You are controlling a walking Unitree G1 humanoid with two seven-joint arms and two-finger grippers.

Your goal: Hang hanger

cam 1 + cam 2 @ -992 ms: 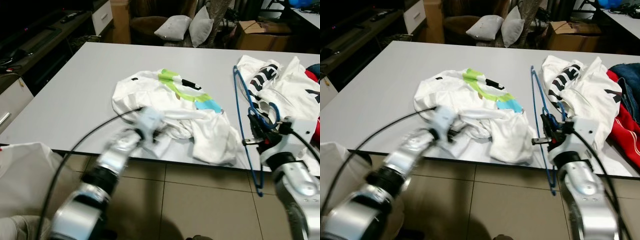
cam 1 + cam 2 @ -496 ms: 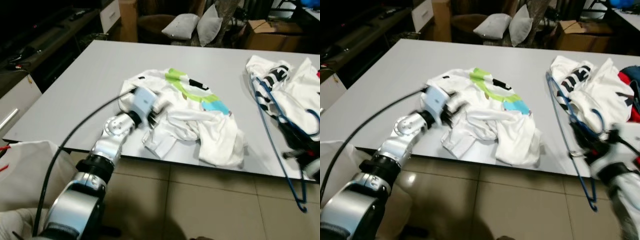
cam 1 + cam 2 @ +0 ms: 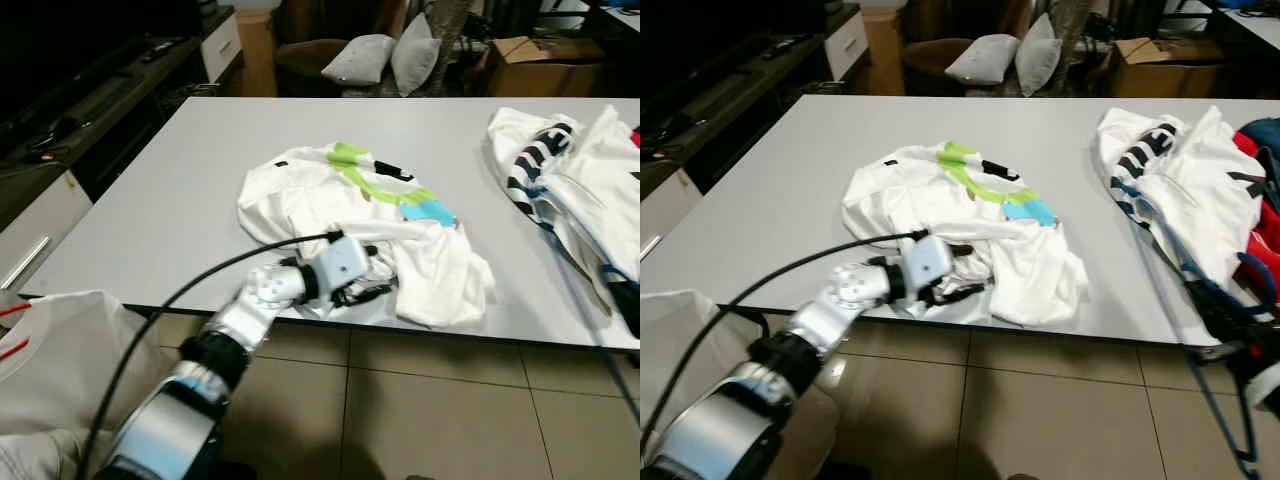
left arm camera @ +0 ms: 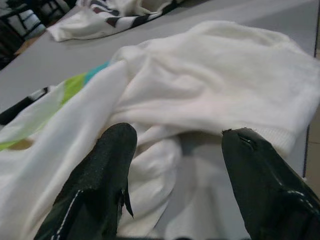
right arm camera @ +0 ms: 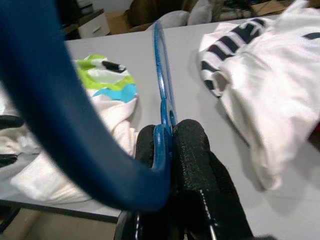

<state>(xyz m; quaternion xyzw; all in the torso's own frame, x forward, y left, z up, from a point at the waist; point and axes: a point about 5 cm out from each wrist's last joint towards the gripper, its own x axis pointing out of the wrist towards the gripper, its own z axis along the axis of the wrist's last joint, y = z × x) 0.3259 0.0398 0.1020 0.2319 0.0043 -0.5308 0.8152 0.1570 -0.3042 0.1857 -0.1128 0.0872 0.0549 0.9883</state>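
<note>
A white shirt with green and blue print lies crumpled near the front edge of the grey table. My left gripper is open at the shirt's near edge, and its two black fingers straddle a fold of white cloth. My right gripper is shut on the blue wire hanger, holding it near its hook. The hanger slants off the table's right front corner, beside my right gripper.
A heap of white, black-striped clothes and a red garment lie on the table's right side. A white bundle sits low on the left. Behind the table are cushions and a cardboard box. Tiled floor lies below.
My left gripper has shifted from the shirt's left side to its near edge and now spans a fold. The right arm with the hanger has moved toward the right. The camera shifted.
</note>
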